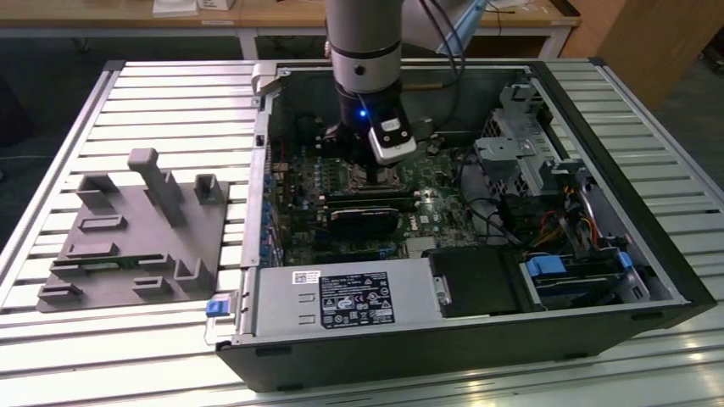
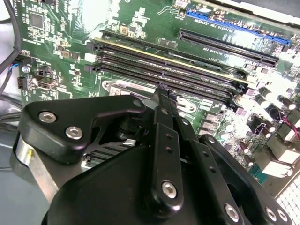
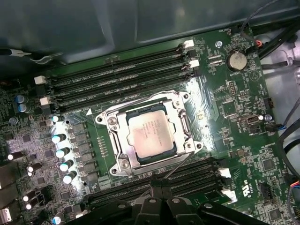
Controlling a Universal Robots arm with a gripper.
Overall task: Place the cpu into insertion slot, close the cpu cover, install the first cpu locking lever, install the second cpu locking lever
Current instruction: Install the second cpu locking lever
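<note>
My gripper (image 3: 157, 183) hovers pressed together at six o'clock of the insertion slot (image 3: 146, 134); the cpu (image 3: 149, 132) sits inside, the cpu cover (image 3: 123, 140) down around it.

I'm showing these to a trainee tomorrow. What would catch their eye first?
The arm's gripper reaching down into the open computer case, over the green board. In the first wrist view, the silver cpu seated in the insertion slot, with the cpu cover framing it, between rows of long black memory slots.
</note>
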